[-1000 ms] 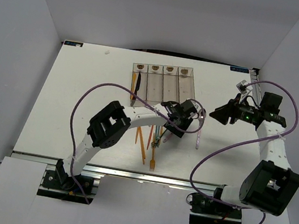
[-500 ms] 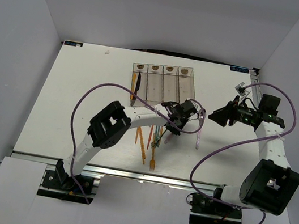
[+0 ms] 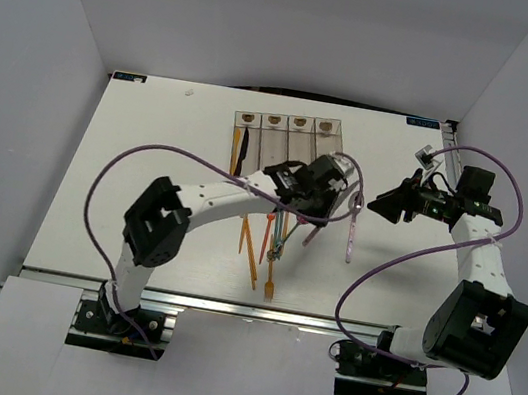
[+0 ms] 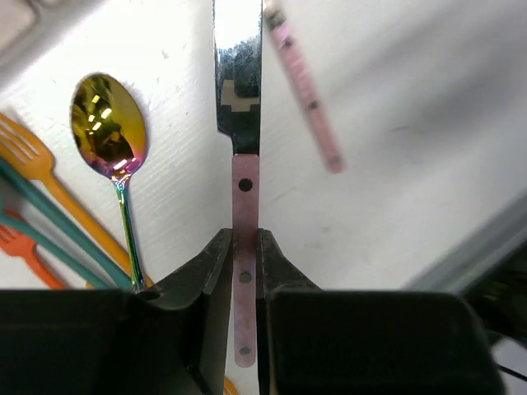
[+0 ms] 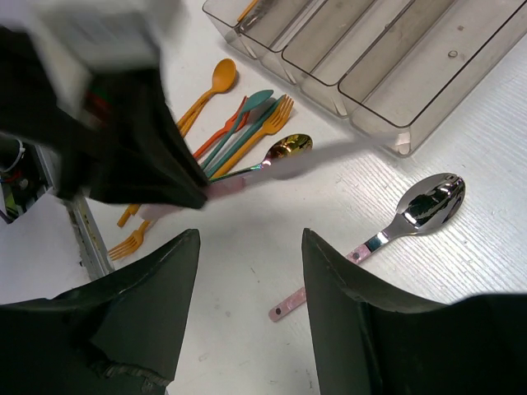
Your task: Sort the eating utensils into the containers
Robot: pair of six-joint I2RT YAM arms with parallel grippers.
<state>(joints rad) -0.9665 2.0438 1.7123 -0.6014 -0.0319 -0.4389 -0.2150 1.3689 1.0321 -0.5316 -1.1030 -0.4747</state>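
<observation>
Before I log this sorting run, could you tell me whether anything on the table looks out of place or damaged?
Nothing looks damaged or spilled. One pink-handled spoon lies alone near the corner of the containers, apart from the heap of unsorted utensils.

four bins (image 5: 395, 90); four spoons (image 5: 288, 148) in right wrist view (orange (image 5: 221, 76), teal (image 5: 257, 99), gold, silver (image 5: 430, 199)); one pink-handled knife (image 4: 239, 82)

Left arm (image 3: 213, 196) over utensil pile (image 3: 277, 238), near containers (image 3: 274, 149); pink utensil (image 3: 352, 231) lying apart, rightward.
</observation>
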